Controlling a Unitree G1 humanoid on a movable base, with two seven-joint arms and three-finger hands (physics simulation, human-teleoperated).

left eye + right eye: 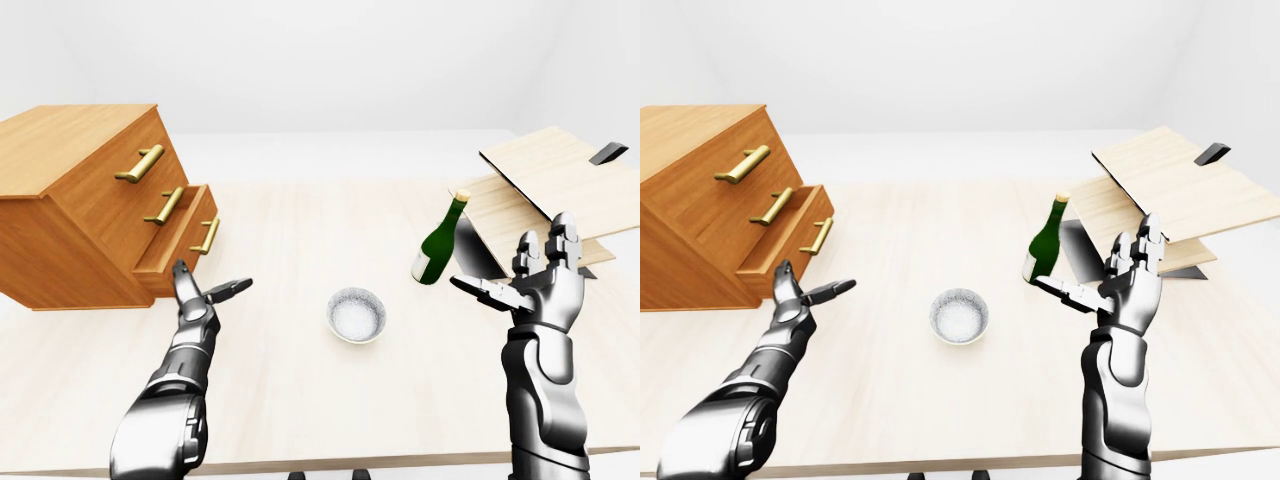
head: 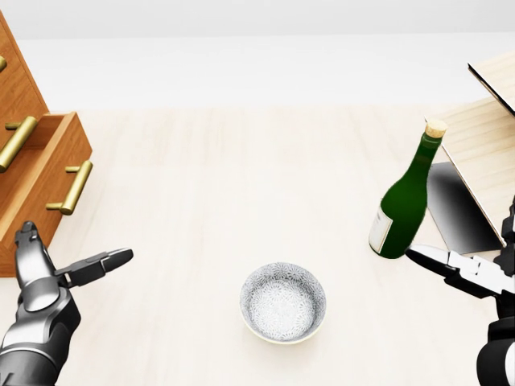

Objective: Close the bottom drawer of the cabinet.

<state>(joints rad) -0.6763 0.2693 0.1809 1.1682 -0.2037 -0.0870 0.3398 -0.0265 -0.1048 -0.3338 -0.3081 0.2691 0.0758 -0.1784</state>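
Note:
A wooden cabinet [image 1: 80,190] with brass handles stands at the left of the table. Its bottom drawer [image 1: 185,240] is pulled partly out, its handle [image 1: 207,236] facing right. The two drawers above sit flush. My left hand [image 1: 205,292] is open, fingers spread, just below and right of the bottom drawer, not touching it. My right hand [image 1: 530,275] is open and upright at the right, apart from the cabinet and empty.
A patterned bowl [image 1: 356,314] sits mid-table. A green bottle [image 1: 440,241] stands right of it, close to my right hand. Tilted wooden boards [image 1: 560,190] with a dark panel lie at the right. The table's near edge [image 1: 330,462] runs along the bottom.

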